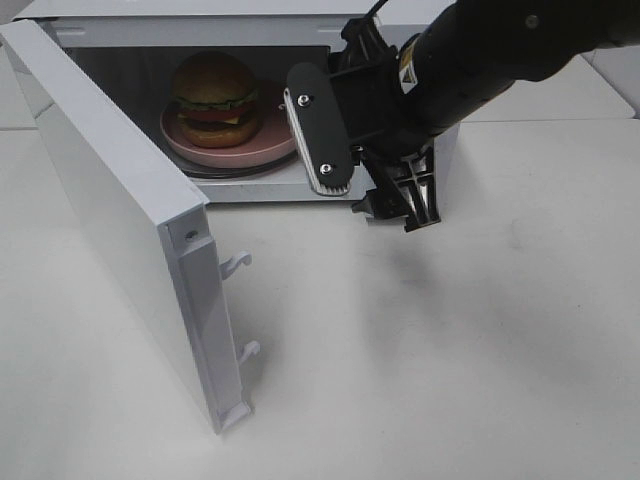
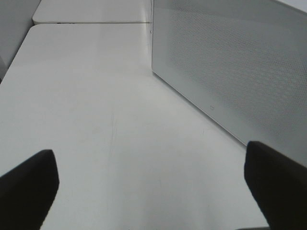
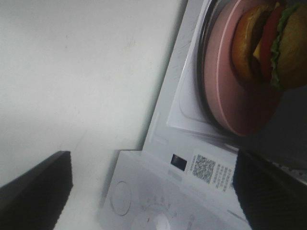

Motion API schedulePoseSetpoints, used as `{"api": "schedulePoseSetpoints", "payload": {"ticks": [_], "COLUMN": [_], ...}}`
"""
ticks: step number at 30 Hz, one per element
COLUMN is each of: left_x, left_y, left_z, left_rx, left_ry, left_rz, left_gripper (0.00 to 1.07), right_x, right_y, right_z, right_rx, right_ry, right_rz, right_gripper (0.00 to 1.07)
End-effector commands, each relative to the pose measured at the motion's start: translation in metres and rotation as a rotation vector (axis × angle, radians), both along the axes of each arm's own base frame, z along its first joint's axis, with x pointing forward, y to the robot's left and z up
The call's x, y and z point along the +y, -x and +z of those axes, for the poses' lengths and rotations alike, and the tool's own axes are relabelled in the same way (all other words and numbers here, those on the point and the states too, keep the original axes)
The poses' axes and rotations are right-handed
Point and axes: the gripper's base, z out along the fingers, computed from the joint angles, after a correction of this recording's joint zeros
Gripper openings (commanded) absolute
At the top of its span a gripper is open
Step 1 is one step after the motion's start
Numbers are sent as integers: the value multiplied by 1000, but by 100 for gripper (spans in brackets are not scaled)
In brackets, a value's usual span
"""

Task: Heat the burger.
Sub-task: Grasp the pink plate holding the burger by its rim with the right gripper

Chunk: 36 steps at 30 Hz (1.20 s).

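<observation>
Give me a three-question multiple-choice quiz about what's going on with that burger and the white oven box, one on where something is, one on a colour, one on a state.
1. Where is the burger?
A. On the table in front of the microwave
B. On a plate inside the microwave
C. Held in the right gripper

2. What colour is the plate?
A. Pink
B. Blue
C. Black

3. How is the microwave door?
A. Shut
B. Swung wide open
C. Missing

Answers:
1 B, the burger sits on the plate within the microwave cavity.
2 A, the round rim under the burger is pink in both the high view and the right wrist view.
3 B, the door stands out toward the camera, and the right gripper, open and empty, is just in front of the opening.
</observation>
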Motion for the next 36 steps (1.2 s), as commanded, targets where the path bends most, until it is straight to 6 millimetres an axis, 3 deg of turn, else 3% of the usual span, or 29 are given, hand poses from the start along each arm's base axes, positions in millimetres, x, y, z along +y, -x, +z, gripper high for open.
{"api": "schedulePoseSetpoints", "payload": {"ticks": [1,36], "left_x": [0,0], "left_y": [3,3], "left_z": [0,0], "left_rx": [-23,-23], "left_ry": [8,8], "left_rz": [5,5], "left_gripper": [98,98], "right_x": [11,72], "right_y": [-5,-70], "right_z": [0,-41], "right_rx": [-29,-4], "right_ry": [-16,-94], "right_rz": [29,-26], "right_gripper": [87,83]}}
